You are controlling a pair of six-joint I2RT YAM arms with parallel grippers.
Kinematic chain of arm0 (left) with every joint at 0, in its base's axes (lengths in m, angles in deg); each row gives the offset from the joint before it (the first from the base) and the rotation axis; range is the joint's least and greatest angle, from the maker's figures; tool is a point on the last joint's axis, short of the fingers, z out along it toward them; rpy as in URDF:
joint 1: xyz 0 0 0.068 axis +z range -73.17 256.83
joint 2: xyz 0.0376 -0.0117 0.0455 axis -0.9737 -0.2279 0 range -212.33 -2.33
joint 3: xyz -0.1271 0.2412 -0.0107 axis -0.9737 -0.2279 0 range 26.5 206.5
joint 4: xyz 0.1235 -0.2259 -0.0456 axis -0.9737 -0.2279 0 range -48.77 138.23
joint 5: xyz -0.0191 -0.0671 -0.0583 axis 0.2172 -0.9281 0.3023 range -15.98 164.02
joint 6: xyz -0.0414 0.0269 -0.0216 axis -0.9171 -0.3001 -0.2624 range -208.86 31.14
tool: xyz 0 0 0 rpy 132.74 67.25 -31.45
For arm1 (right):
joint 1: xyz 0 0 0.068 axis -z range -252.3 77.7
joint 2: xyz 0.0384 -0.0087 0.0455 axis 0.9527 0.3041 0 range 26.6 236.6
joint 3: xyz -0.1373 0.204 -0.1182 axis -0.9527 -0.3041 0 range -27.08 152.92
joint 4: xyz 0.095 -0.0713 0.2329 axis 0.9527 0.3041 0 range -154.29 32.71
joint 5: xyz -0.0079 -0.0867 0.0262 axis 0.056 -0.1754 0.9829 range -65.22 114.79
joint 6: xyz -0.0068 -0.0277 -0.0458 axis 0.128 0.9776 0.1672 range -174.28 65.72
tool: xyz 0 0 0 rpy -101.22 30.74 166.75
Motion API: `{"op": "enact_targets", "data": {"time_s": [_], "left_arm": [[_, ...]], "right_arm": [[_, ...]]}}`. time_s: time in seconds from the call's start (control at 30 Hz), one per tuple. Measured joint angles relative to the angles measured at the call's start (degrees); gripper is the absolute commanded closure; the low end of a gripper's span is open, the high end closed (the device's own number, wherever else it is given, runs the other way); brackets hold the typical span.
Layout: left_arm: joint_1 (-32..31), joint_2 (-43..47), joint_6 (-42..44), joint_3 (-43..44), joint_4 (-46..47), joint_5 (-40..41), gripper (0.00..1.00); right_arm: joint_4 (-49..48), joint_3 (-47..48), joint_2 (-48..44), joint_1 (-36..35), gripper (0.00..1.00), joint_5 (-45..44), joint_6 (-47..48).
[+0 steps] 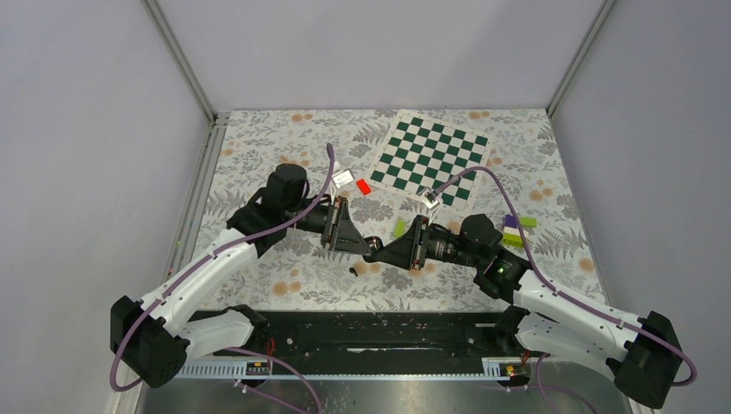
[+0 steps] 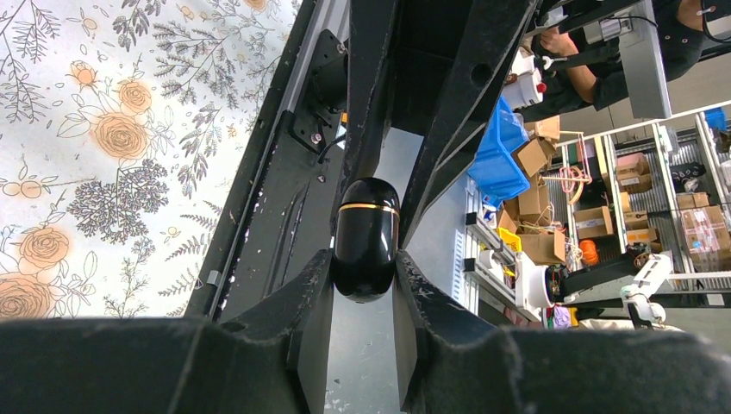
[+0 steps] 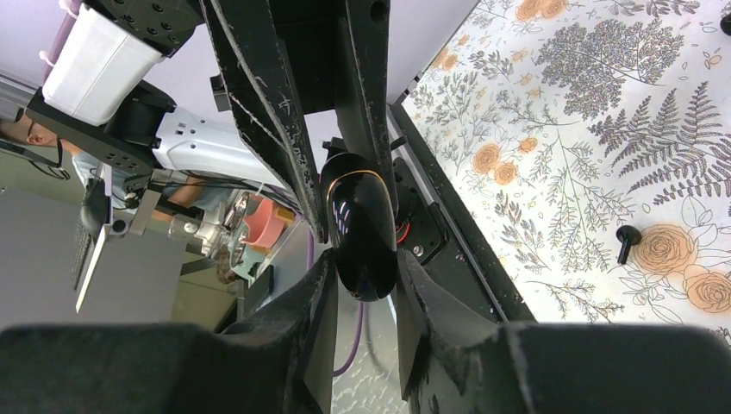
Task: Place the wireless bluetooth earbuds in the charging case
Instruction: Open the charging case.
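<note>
Robotics lab: grey panels (image 1: 86, 129) on aluminium posts (image 1: 181, 59) wall in a floral-covered tabletop (image 1: 284, 285) carrying a green calibration checkerboard (image 1: 434, 158). Beyond it, shelves (image 2: 642, 122) hold cardboard boxes (image 2: 593, 222) beside a blue bin (image 2: 498, 159) and a person (image 2: 586, 65).

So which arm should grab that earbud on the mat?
Probably right: the earbud lies just ahead of the right claw and shows in its wrist view, while both claws hold the charging case. Right must release the case first.

A green checkerboard (image 1: 429, 159), red block (image 1: 364, 186) and lime-green block (image 1: 399, 228) lie on floral cloth (image 1: 259, 147).
</note>
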Motion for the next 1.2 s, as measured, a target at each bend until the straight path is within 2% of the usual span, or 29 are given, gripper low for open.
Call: {"op": "enact_targets", "data": {"time_s": [0.03, 0.1, 0.13, 0.2, 0.23, 0.33, 0.47, 0.6, 0.73, 0.8, 1.0, 1.2], "left_arm": [[0.0, 0.0, 0.0, 0.0, 0.0, 0.0, 0.81], [0.0, 0.1, 0.1, 0.0, 0.0, 0.2, 0.42], [0.0, 0.2, 0.3, 0.0, 0.0, 0.3, 0.26], [0.0, 0.6, 1.6, 0.0, -0.3, 1.2, 0.07], [0.0, 0.7, 2.0, 0.1, -0.9, 1.7, 0.02], [0.0, 1.9, 3.8, 0.5, -3.7, 5.4, 0.01], [-0.1, 6.2, 6.3, 0.7, -6.1, 15.7, 0.01], [-1.4, 18.0, 10.5, -5.3, -1.2, 28.7, 0.01], [-6.6, 31.4, 18.6, -14.5, 3.8, 41.3, 0.01], [-9.2, 34.1, 23.5, -16.8, 5.2, 45.5, 0.01], [-15.2, 37.2, 39.3, -22.1, 6.6, 50.3, 0.01], [-21.4, 36.0, 54.1, -22.3, 7.1, 53.2, 0.05]], "right_arm": [[0.0, 0.0, 0.0, 0.0, 1.00, -0.1, 0.0], [0.0, 0.0, 0.0, 0.0, 1.00, -0.3, -0.1], [0.0, 0.0, 0.0, 0.0, 1.00, -0.4, -0.1], [-0.3, 0.0, 0.0, 0.0, 1.00, -0.7, -0.5], [-0.3, 0.0, -0.1, 0.0, 1.00, -1.1, -0.7], [0.7, 0.1, -0.1, 0.0, 1.00, -2.5, -1.4], [6.1, 1.5, -0.4, 0.0, 1.00, -5.5, -3.6], [13.0, 4.8, -0.8, 0.0, 1.00, -7.4, -6.6], [17.5, 8.4, -1.0, 0.0, 1.00, -7.2, -9.6], [20.6, 11.5, -0.2, 0.0, 1.00, -6.0, -11.6], [20.3, 14.9, 4.3, 0.0, 1.00, 1.7, -20.9], [21.1, 14.9, 7.1, 0.0, 1.00, 6.8, -27.1]]}}
